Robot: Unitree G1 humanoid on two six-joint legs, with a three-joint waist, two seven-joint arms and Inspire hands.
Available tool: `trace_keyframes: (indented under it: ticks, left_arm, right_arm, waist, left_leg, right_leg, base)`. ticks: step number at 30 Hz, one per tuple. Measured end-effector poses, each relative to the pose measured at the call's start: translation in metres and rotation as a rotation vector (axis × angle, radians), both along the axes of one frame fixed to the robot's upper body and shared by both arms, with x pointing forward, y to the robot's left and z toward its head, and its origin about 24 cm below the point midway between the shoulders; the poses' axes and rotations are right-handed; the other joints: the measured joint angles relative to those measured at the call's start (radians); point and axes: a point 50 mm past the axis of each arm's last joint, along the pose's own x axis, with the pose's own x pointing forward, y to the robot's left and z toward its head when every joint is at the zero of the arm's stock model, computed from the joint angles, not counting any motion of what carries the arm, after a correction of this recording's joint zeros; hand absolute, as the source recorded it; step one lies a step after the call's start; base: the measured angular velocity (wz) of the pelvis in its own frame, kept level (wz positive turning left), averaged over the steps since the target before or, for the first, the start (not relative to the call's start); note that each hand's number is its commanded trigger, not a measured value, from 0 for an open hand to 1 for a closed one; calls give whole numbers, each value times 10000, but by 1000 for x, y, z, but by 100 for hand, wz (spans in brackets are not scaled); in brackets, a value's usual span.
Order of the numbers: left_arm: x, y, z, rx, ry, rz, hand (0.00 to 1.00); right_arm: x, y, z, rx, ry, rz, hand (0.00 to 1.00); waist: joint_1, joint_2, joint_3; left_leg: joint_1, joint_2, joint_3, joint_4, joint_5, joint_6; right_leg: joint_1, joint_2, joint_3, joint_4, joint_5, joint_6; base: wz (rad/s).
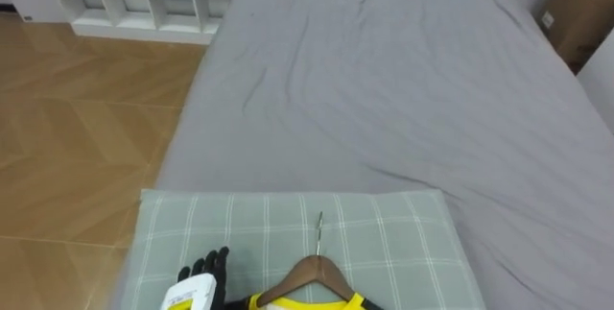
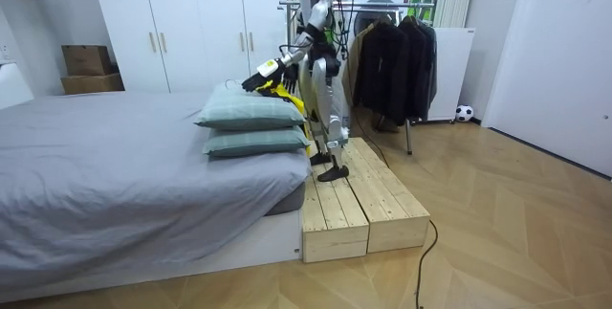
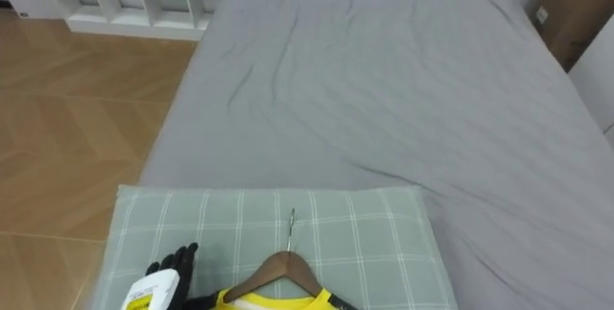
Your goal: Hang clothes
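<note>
Resting on the checked pillow (image 1: pixel 403 252), the wooden hanger (image 1: pixel 313 274) carried the yellow garment (image 1: pixel 264 300), apparently ready for lifting. The left robot hand (image 1: pixel 209 274) lay just beside it, fingers straight, gripping nothing. From the room view, the robot stood on a wooden platform (image 2: pixel 344 204) at the bed (image 2: pixel 115 175), with hung dark jackets (image 2: pixel 397 60) behind it.

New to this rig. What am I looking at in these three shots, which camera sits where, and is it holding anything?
It is a humanoid robot that stands on two legs and has two arms, each ending in a five-fingered hand. The room view comes from a camera standing off in the room. It shows the robot on a wooden platform at the foot of a bed, with dark coats hanging behind it. The two eye views come from its head and look down along the bed. On the checked pillow lies a wooden hanger carrying a yellow garment. The left robot hand sits beside it with straight fingers, gripping nothing I can see.
</note>
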Motion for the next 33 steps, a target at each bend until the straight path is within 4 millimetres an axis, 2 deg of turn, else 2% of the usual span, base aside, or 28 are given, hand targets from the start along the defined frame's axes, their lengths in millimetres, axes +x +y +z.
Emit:
trace_keyframes:
  ticks: [3,8,13,22,33]
  left_arm:
    - [-3,0,-1,-7,47,-66,0]
    - [3,-1,6,55,-157,-396,0]
    - [4,-13,13,-173,-342,-891,0]
    - [7,-27,30,-253,-1084,-1593,0]
    - [5,-32,29,-323,-573,-2051,0]
  right_arm:
    - [-3,0,-1,191,140,62,0]
    - [-6,0,-2,376,333,117,0]
    - [-7,-2,-2,364,443,112,0]
    - [-7,-2,-2,406,429,147,0]
    - [-9,-2,-2,515,466,-10,0]
  waist:
    - [-35,14,5]
    - [-42,19,9]
    - [-79,152,-20]
    - [-47,158,-21]
    - [-67,129,-3]
  left_leg:
    - [-93,4,2,70,-1,2]
    - [-297,-13,-13,112,35,60]
    - [-328,-85,-32,155,34,59]
    - [-332,-115,-17,262,49,83]
    - [-289,-108,18,227,49,83]
  right_leg:
    - [-38,9,-109,-1,0,0]
    - [-215,2,-154,0,-34,-41]
    - [-203,52,-242,9,-54,-71]
    - [-155,13,-243,12,-63,-55]
    - [-137,-13,-227,13,-64,-54]
  base:
    - [2]
    - [1]
    - [5]
    - [0]
    - [0]
